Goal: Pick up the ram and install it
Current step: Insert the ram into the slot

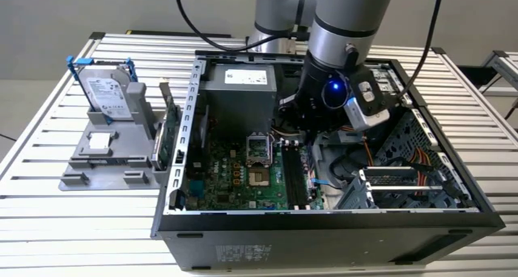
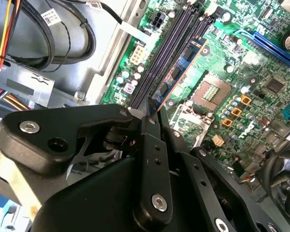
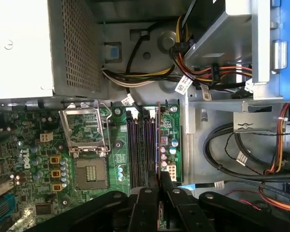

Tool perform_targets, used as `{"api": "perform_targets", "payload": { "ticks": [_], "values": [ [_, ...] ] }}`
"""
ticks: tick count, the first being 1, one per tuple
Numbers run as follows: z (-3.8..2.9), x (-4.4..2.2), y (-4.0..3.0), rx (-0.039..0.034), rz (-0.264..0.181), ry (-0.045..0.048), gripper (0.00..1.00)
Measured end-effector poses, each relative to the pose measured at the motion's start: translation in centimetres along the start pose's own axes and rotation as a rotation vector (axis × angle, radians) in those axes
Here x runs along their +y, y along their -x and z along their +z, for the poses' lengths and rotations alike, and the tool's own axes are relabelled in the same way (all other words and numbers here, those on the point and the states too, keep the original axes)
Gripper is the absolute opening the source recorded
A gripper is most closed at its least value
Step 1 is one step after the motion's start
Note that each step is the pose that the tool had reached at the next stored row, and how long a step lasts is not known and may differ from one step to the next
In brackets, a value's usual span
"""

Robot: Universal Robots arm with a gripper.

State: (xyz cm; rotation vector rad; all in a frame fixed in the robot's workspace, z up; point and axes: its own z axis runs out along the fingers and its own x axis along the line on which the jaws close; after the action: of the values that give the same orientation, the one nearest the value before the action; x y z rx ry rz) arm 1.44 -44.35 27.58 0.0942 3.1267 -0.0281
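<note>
My gripper point(image 1: 301, 126) hangs inside the open computer case point(image 1: 324, 219), over the motherboard point(image 1: 235, 180). It is shut on the ram point(image 2: 183, 60), a thin dark blue stick with black chips that the first wrist view shows edge-on, running out from between the black fingers point(image 2: 150, 125). In the first wrist view the ram point(image 3: 158, 140) lines up with the dark memory slots point(image 3: 140, 145), at the slot nearest the case's cable side. I cannot tell whether it touches the slot or hovers just above it. The slots point(image 1: 295, 174) run toward the case's near wall in the exterior view.
A silver hard drive with blue rails point(image 1: 105, 92) stands on a grey holder point(image 1: 105, 162) at the exterior view's left, with a green expansion card point(image 1: 166, 131) beside it. Inside the case are the power supply point(image 1: 242, 86), processor socket point(image 3: 84, 130), cable bundles point(image 3: 232, 154) and a drive cage point(image 1: 396, 186).
</note>
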Motion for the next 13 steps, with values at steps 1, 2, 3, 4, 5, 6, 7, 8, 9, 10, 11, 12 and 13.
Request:
{"api": "perform_targets", "payload": {
  "ticks": [1, 2, 3, 4, 5, 6, 7, 8, 9, 10, 11, 12, 13],
  "values": [
    [0.07, -0.01, 0.01, 0.0001, 0.000, -0.0001, 0.00],
    [0.15, -0.02, 0.01, 0.0000, 0.000, -0.0002, 0.00],
    [0.22, -0.02, 0.02, 0.0000, 0.000, -0.0002, 0.00],
    [0.31, -0.03, 0.03, 0.0000, 0.000, -0.0001, 0.00],
    [0.39, -0.03, 0.04, 0.0000, 0.000, -0.0001, 0.00],
    [0.43, -0.04, 0.05, 0.0000, 0.000, -0.0002, 0.00],
    [0.46, -0.06, 0.06, 0.0001, 0.000, -0.0004, 0.00],
    [0.52, -0.07, 0.07, 0.0000, -0.001, -0.0002, 0.00],
    [0.60, -0.07, 0.07, 0.0000, -0.001, 0.0000, 0.00],
    [0.66, -0.08, 0.08, 0.0000, -0.001, 0.0000, 0.00],
    [0.72, -0.10, 0.09, 0.0001, -0.001, -0.0001, 0.00],
    [0.80, -0.11, 0.11, 0.0000, -0.001, -0.0001, 0.00],
    [0.88, -0.12, 0.12, 0.0000, -0.001, 0.0000, 0.00]
  ]
}}
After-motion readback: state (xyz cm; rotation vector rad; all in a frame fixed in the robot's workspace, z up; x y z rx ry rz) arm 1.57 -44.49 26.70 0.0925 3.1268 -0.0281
